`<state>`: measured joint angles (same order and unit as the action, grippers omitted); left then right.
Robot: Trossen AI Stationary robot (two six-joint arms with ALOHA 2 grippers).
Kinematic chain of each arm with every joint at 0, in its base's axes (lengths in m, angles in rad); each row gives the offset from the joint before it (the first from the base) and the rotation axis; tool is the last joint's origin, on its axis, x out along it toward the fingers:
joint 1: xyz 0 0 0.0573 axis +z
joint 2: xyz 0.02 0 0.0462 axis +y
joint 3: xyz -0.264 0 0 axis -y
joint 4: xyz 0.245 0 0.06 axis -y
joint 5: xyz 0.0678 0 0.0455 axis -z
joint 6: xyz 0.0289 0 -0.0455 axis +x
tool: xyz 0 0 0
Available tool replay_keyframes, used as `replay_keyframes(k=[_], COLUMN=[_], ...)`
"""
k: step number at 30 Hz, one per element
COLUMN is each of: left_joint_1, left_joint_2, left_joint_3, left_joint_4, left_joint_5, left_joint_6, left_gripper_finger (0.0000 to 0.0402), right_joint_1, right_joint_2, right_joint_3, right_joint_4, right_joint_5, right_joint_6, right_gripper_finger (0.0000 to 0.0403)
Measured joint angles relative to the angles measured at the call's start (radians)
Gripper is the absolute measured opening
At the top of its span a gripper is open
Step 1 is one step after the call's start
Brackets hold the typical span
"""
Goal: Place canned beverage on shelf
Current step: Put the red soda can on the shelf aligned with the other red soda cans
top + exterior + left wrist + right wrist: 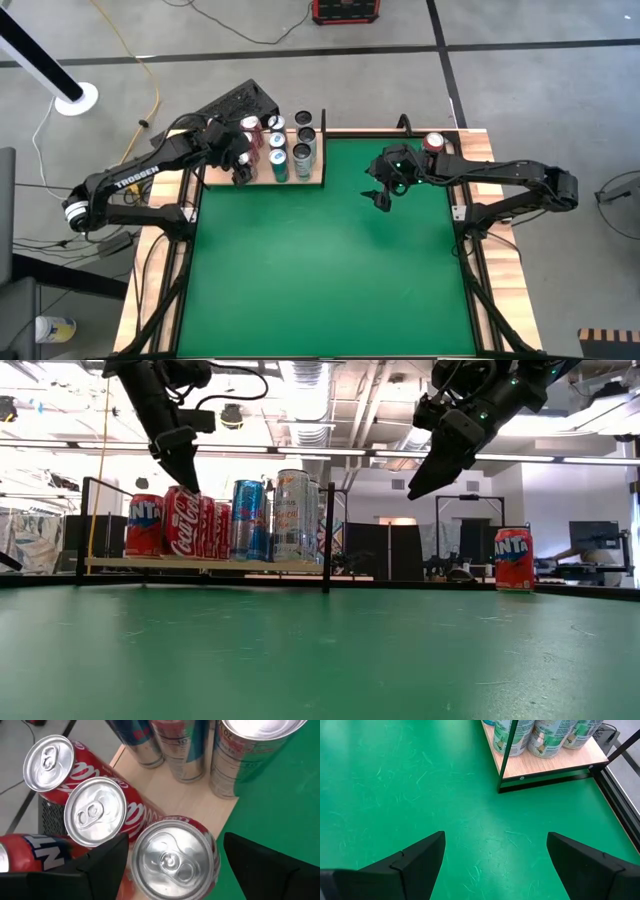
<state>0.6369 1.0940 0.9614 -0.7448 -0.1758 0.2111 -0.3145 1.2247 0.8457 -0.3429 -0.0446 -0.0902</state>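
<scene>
Pale-wood shelf holds upright cans.

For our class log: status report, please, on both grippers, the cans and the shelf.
Left gripper open over a Coca-Cola can standing on the shelf. Right gripper open, empty, above the green table. One Fanta can not yet shelved. Nothing in the way.

Overhead, table-level, two wrist cameras; all share shelf.

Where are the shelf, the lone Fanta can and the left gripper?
shelf (192, 802): left wrist view, bare wood board.
lone Fanta can (514, 559): low view, its label.
left gripper (187, 481): low view, between fingertips.
</scene>
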Motion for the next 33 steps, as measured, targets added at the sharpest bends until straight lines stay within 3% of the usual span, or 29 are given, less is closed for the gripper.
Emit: replay_keyframes(k=[12, 19, 26, 33], left_joint_1=[0.000, -0.006, -0.026, -0.057], left_joint_2=[-0.001, -0.001, -0.002, 0.006], left_joint_3=[0.003, 0.091, 0.152, 0.147], left_joint_4=[-0.002, -0.010, -0.156, -0.197], left_joint_5=[0.011, 0.032, -0.026, -0.079], left_joint_6=[0.002, -0.049, -0.516, -0.647], left_gripper_finger=[0.0309, 0.0309, 0.0309, 0.0309], right_joint_1=[0.000, 0.000, 0.000, 0.000], right_joint_2=[0.000, 0.000, 0.000, 0.000], right_joint_3=[0.000, 0.000, 0.000, 0.000], right_joint_4=[0.000, 0.000, 0.000, 0.000], right_joint_5=[0.000, 0.000, 0.001, 0.001], right_joint_6=[0.000, 0.001, 0.003, -0.040], right_gripper_finger=[0.0372, 0.0372, 0.0372, 0.0372])
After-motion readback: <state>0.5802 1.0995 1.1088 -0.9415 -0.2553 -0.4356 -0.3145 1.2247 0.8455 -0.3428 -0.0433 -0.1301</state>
